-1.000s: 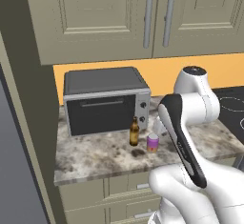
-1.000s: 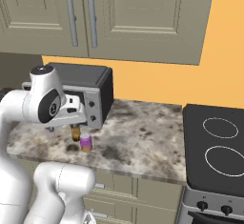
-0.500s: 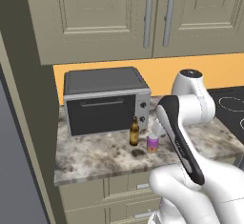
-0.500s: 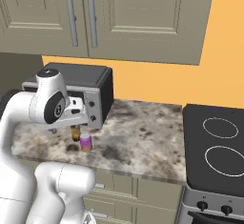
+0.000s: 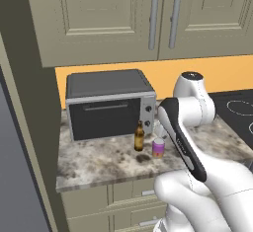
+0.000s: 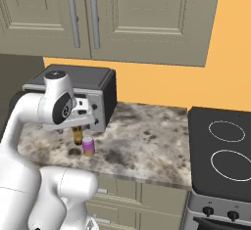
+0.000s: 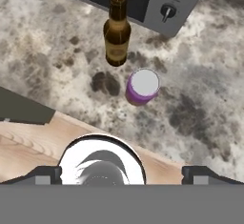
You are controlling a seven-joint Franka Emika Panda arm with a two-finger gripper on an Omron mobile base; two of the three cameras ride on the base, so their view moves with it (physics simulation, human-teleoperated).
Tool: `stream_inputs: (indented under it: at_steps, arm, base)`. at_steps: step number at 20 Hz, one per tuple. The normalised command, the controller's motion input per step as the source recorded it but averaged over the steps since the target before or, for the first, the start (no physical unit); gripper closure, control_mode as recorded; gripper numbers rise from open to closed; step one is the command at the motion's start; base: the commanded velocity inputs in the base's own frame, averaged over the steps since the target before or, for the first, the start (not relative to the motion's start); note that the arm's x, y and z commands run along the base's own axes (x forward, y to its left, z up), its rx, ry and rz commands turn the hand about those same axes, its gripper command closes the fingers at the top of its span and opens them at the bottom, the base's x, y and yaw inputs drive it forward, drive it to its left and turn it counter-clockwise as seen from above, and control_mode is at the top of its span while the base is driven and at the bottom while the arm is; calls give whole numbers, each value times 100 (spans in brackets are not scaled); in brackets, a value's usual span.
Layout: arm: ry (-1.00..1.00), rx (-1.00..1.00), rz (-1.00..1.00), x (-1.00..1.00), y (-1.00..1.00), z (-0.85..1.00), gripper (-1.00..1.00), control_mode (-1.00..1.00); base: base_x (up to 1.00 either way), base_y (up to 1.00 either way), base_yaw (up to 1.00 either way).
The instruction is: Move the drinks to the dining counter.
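Note:
The brown glass bottle point(image 5: 139, 136) stands upright on a marbled counter point(image 5: 99, 162) in front of the oven. The purple-pink can point(image 5: 158, 147) with its silver top stands just right of it. In the hand view the bottle point(image 7: 116, 32) and the can point(image 7: 143, 87) sit close together below the hand, the can nearer. My gripper point(image 7: 126, 175) is open, its fingertips point(image 7: 47, 173) wide apart and nothing between them. From the right base camera the hand point(image 6: 81, 119) hangs just above the bottle point(image 6: 77, 135) and the can point(image 6: 88, 146). The dining counter is out of view.
A black and silver toaster oven point(image 5: 108, 105) stands right behind the drinks, its knob panel point(image 7: 167, 11) close to the bottle. A black stovetop point(image 6: 220, 150) lies to the right. Wall cabinets point(image 5: 148, 14) hang overhead. The counter's front edge point(image 7: 95, 127) runs under the hand.
The arm's upper joint has shifted slightly, bringing the hand a little closer over the drinks. The bottle and the can have not moved.

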Motion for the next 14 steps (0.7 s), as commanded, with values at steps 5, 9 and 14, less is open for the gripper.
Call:
stream_inputs:
  at_steps: [5,9,14]
  arm:
    - [0,0,0,26,0,-10,-100,-100]
    - [0,0,0,12,0,-12,-100,-100]
    - [0,0,0,5,0,-9,-100,-100]
  base:
    - [0,0,0]
    - [0,0,0]
    - [0,0,0]
